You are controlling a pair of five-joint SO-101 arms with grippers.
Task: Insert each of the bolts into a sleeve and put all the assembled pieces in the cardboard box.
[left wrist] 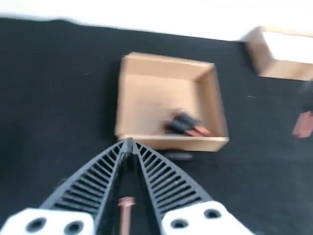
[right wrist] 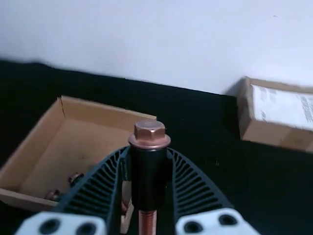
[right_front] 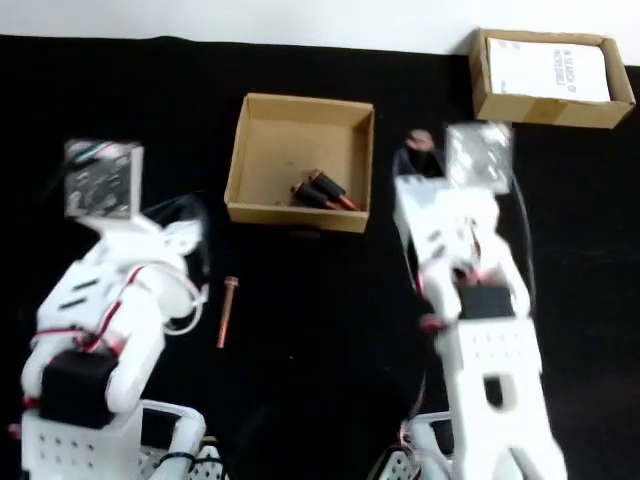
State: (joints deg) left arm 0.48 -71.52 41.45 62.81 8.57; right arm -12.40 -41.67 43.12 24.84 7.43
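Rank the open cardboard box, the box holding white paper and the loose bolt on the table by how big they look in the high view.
1. Open cardboard box, largest.
2. Box holding white paper, somewhat smaller, though it sits farther from the camera, so true size is unsure.
3. Loose bolt, by far the smallest.

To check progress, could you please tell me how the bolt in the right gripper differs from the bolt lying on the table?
The held bolt wears a black sleeve; the loose bolt is bare. The held bolt is clamped in the right gripper; the loose bolt lies flat on the table, ungripped. Both are copper-coloured.
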